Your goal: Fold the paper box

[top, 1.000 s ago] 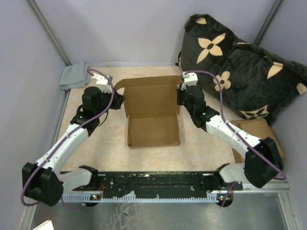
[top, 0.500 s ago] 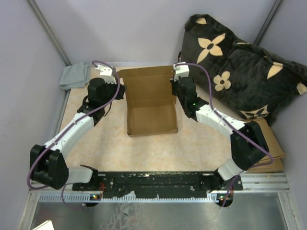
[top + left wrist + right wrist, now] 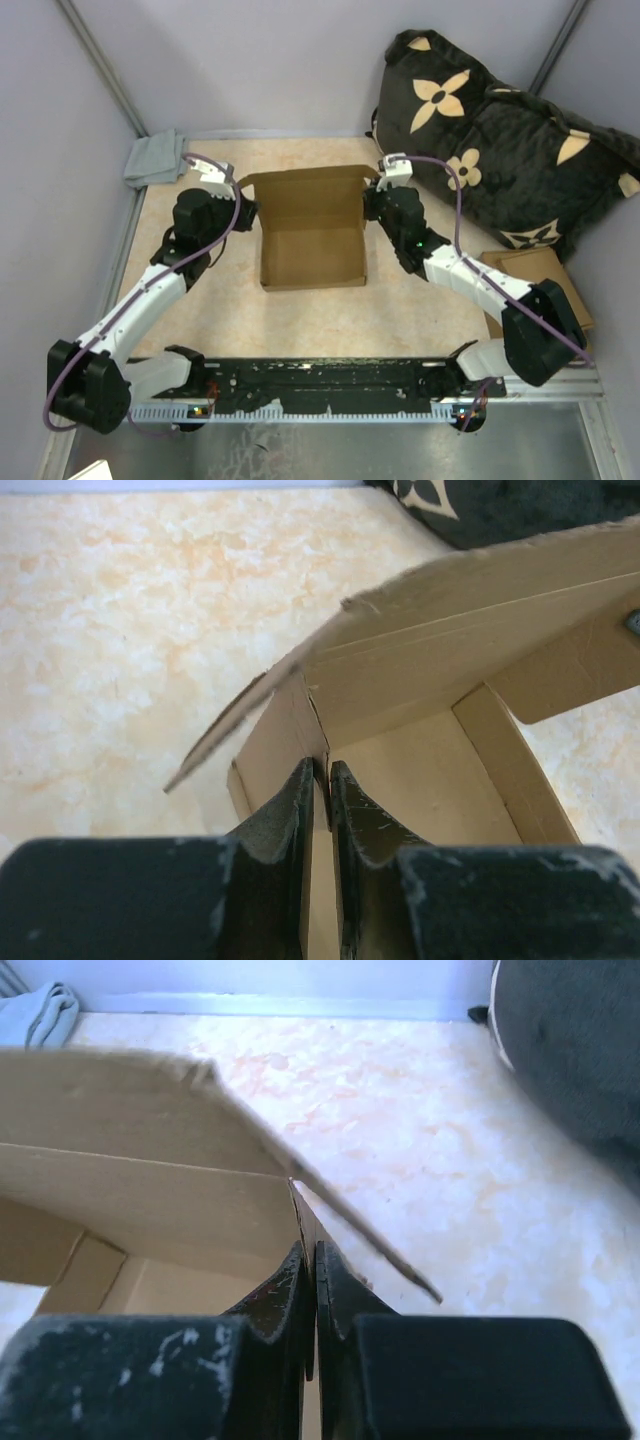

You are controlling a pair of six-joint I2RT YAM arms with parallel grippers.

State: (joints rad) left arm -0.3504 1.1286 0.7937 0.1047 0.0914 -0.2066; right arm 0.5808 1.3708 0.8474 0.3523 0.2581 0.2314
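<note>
The paper box (image 3: 311, 245) is plain brown cardboard and stands open in the middle of the table, its lid flap (image 3: 305, 188) raised at the far side. My left gripper (image 3: 245, 212) is shut on the lid's left side flap. My right gripper (image 3: 372, 207) is shut on the lid's right side flap. In the left wrist view the gripper (image 3: 323, 775) pinches the side flap's edge. In the right wrist view the gripper (image 3: 309, 1252) does the same.
A black cushion (image 3: 500, 140) with tan flowers lies at the back right. A grey cloth (image 3: 155, 158) lies in the back left corner. Flat brown cardboard sheets (image 3: 545, 275) lie at the right edge. Purple walls enclose the table.
Both grippers and the box have shifted back toward me from half a second ago. The lid flap tilts more forward over the tray.
</note>
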